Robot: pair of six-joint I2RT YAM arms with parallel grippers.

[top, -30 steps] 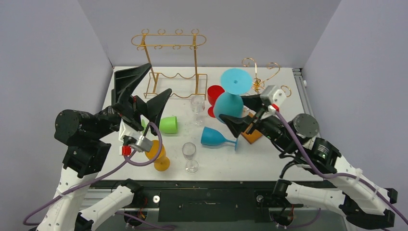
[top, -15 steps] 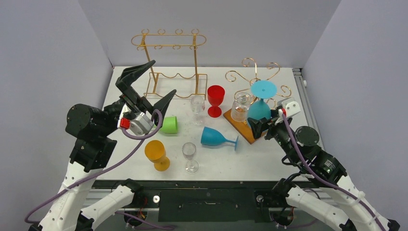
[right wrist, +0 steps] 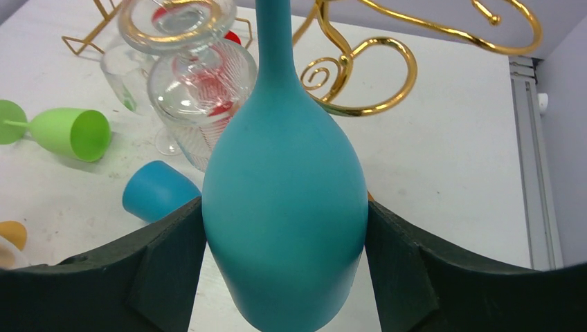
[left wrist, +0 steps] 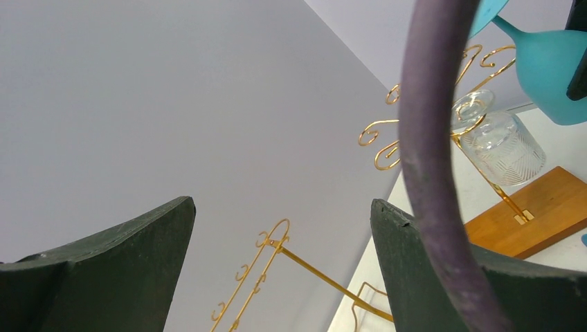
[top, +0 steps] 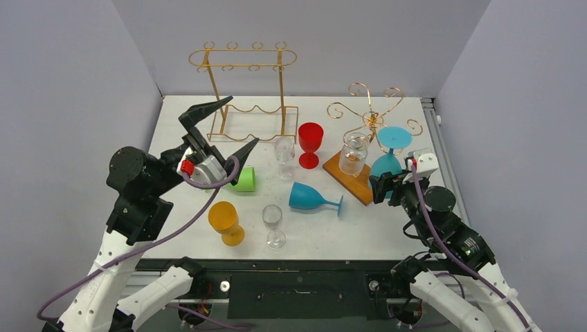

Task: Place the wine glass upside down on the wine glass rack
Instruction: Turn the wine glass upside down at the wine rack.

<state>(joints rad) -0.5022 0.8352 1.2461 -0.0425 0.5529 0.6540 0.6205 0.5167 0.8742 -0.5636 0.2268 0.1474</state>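
a white table (top: 429, 124) carries a tall gold rack (top: 244, 66) at the back and a curly rack (top: 367, 111) on a wood base (top: 342, 178) to the right. the left gripper (top: 242, 121) hangs in the air near the tall rack, jaws wide and empty. the right gripper (top: 389, 184) clasps the bowl of a teal glass (top: 386, 164), held upside down, foot up beside the curly rack's scrolls; whether it touches them cannot be told. a clear glass (top: 353, 153) hangs inverted on that rack. a red glass (top: 310, 142) and an orange glass (top: 225, 221) stand upright; a blue glass (top: 311, 197) and a green glass (top: 242, 178) lie on their sides.
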